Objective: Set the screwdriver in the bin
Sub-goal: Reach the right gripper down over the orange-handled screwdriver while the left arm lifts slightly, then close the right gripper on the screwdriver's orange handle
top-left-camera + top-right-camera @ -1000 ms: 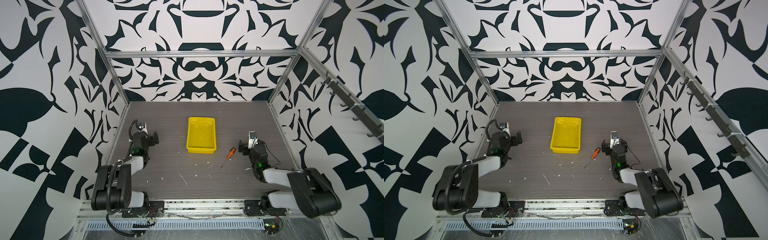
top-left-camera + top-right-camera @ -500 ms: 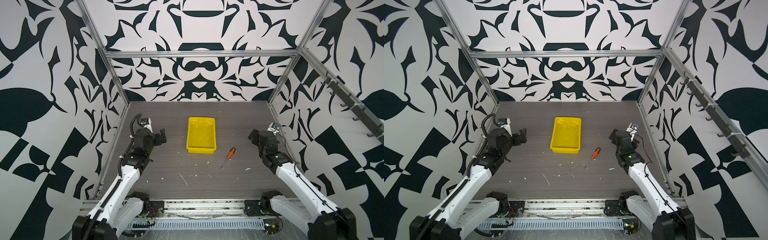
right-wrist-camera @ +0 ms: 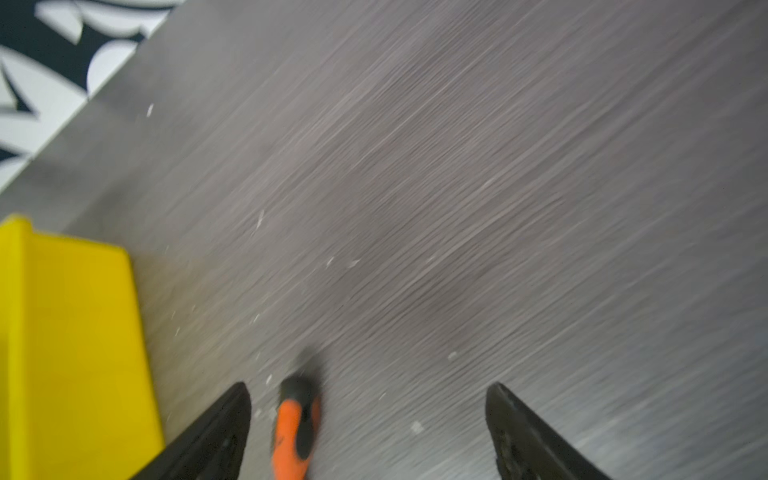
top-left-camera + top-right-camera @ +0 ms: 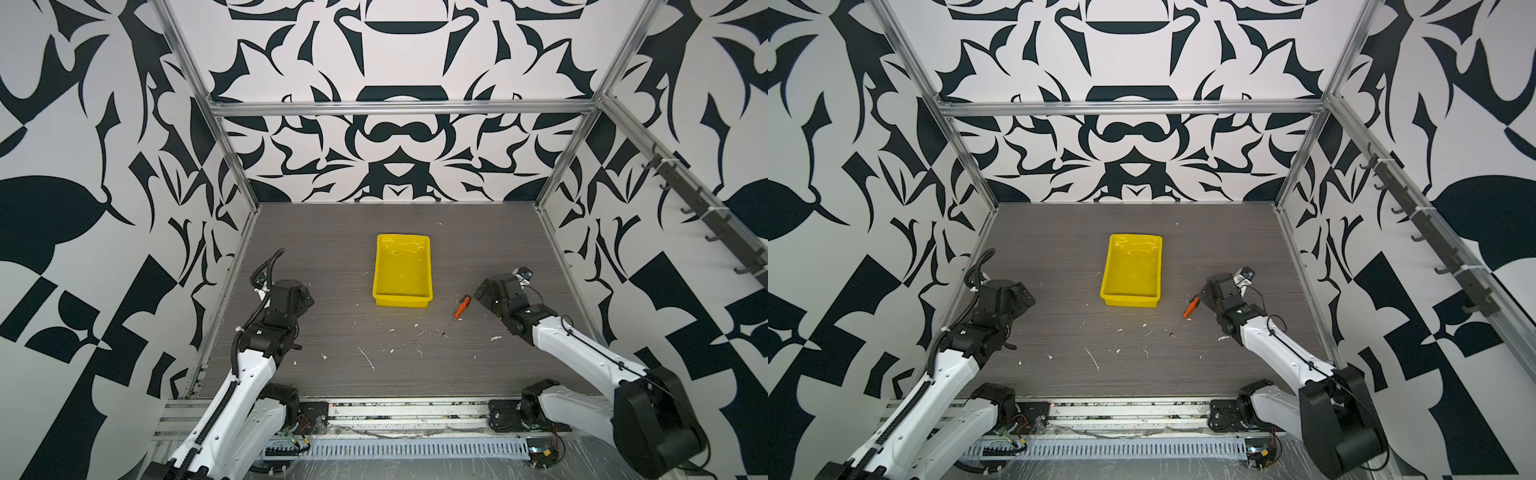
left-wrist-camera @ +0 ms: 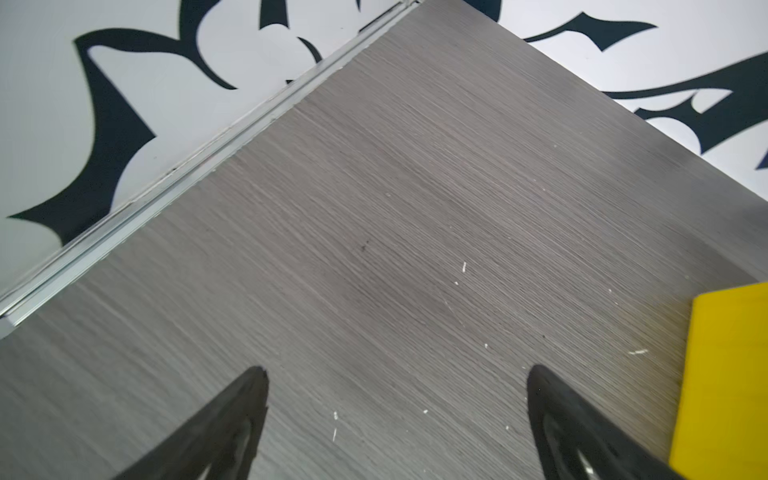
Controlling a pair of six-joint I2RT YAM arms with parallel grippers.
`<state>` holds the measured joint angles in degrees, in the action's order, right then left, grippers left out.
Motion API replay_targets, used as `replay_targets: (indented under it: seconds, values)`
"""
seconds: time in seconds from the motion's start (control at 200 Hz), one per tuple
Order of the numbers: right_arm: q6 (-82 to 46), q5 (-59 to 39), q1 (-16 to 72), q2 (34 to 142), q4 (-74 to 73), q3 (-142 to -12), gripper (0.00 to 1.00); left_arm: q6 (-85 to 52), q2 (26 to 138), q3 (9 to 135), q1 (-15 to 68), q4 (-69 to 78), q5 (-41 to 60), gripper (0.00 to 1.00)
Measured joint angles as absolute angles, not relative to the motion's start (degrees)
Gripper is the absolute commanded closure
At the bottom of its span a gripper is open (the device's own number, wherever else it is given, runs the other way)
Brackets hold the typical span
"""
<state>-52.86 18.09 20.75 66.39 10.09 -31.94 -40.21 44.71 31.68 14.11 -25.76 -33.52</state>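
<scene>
The screwdriver [image 4: 458, 308] lies flat on the worktop [image 4: 332, 374], lower right of the bin [image 4: 402, 300], handle up-right, tip down-left. The right pincer [image 3: 368, 388], wide and empty, is just beside the handle cap, far nearer than the left pincer [image 5: 397, 370], also wide and empty. Both arms have unfolded since a second ago; the screwdriver is unmoved
</scene>
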Motion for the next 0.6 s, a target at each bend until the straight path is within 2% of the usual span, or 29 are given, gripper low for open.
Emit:
replay_targets:
  seconds: [0.07,0.295,0.465,0.6]
  values:
    - [-53.87,16.88,21.58,68.16,10.02,-32.86,0.16,-41.6,44.14,31.57,14.11,-26.02,-34.33,0.0]
    - [-58.65,16.29,27.16,72.51,10.37,-33.58,0.22,-46.3,42.72,28.88,14.09,-26.02,-35.81,0.0]
    - [-61.87,16.47,29.61,75.83,12.36,-35.27,0.35,-47.83,41.58,27.73,14.11,-26.09,-35.99,0.0]
    - [-63.92,15.77,29.8,80.49,12.36,-37.04,0.41,-48.16,39.83,26.83,14.11,-25.5,-36.01,0.0]
